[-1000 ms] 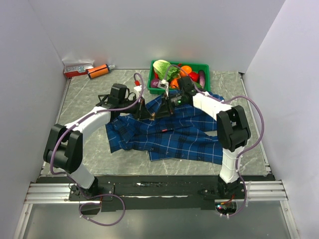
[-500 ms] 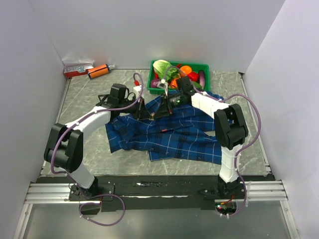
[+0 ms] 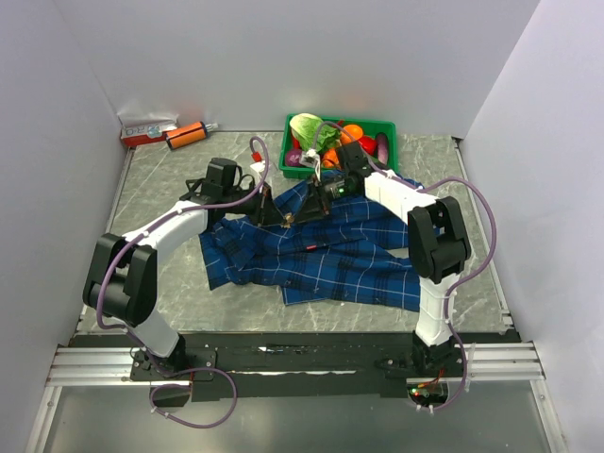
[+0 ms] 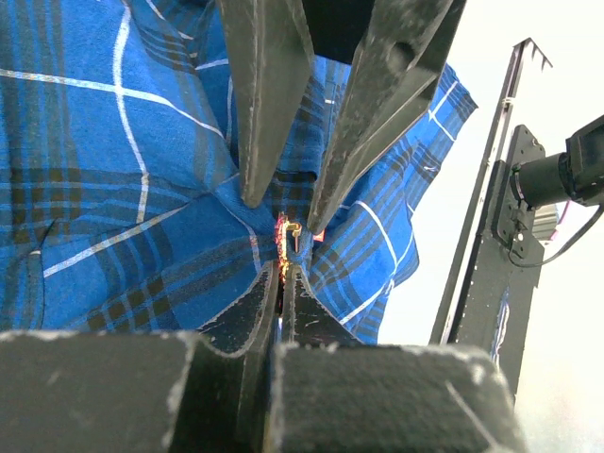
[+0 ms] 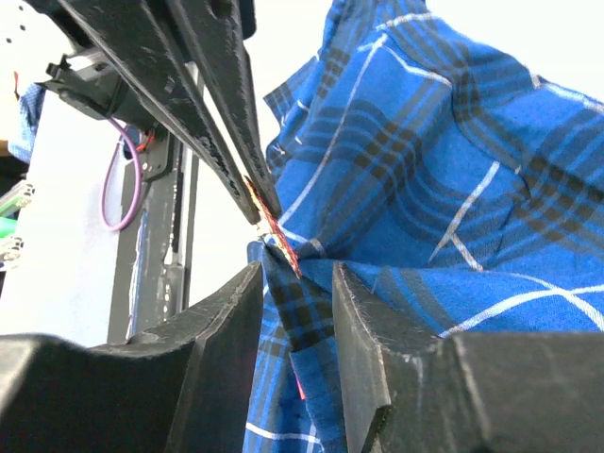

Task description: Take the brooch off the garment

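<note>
**Navy plaid shirt (image 3: 321, 260): brooch (image 4: 293, 235) mid-extraction**

Change: in the top view the right gripper (image 3: 321, 193) has stayed in place over the last second. The left gripper (image 3: 280, 219) has drifted slightly left. The cloth between them now stands off the worktop (image 3: 170, 189) in a small peak. Judged: the pin is not yet free.

Hold: the left gripper is clenched on the brooch. The right gripper is partly open around a fold of shirt just beside it.

Views:
- **Left wrist:** shows the gold hook at the pucker between both sets of fingertips, touching the cloth.
- **Right wrist:** gives only a thin gold-red sliver at the left gripper's tips, but plainly shows the fold between its own parted fingers.
- **Top:** the brooch is too small to make out.
</note>
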Action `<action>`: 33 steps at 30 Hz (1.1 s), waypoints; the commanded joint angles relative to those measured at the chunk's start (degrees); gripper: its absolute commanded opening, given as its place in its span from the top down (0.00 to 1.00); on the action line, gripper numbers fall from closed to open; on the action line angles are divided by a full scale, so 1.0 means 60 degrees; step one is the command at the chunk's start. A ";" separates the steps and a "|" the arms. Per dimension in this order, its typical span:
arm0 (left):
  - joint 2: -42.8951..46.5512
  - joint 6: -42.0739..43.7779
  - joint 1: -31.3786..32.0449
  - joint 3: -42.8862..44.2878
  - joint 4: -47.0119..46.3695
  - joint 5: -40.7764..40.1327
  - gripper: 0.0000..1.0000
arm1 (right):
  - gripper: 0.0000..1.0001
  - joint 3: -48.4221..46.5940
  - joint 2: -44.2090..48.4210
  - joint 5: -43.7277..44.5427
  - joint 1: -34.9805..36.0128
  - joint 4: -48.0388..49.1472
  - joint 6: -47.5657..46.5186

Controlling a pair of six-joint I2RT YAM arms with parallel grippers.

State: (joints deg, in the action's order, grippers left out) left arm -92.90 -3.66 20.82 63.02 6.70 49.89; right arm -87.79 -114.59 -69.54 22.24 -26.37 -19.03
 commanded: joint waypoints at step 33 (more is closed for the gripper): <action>0.0103 0.0010 -0.0042 0.0189 -0.0267 0.0562 0.99 | 0.59 -0.0954 -0.0531 -0.0509 0.0351 -0.0467 -0.0403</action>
State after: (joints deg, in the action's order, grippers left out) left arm -93.47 -3.66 20.64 63.02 6.72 50.76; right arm -90.78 -117.51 -70.46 23.77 -28.60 -20.25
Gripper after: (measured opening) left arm 0.031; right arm 0.403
